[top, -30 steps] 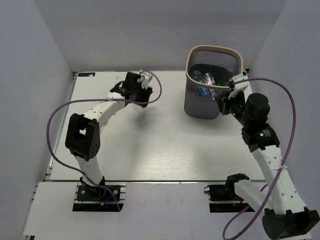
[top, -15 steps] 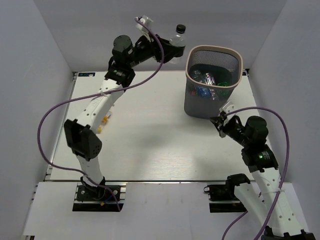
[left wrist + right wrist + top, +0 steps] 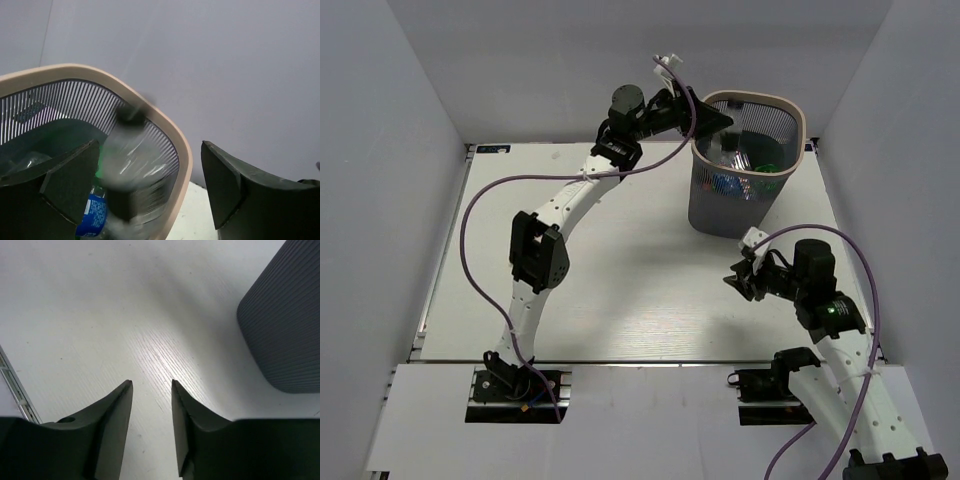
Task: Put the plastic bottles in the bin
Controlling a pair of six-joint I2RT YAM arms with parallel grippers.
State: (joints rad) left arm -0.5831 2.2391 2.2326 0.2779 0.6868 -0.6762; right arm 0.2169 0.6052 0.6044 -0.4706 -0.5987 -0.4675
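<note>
Above the rim of the bin (image 3: 720, 205), the left gripper (image 3: 716, 117) stood with its fingers wide apart. Between them, in the left wrist view, one clear bottle (image 3: 131, 165) with a dark cap appeared blurred, partly over the beige rim, and was not clamped. Inside the dark grey mesh bin lay a blue-label bottle (image 3: 94, 215) and a green bottle (image 3: 761, 160); the full number could not be counted. No writing was readable. The right gripper (image 3: 151, 382) hung over the white table (image 3: 620, 280), its fingers a little apart, holding nothing.
</note>
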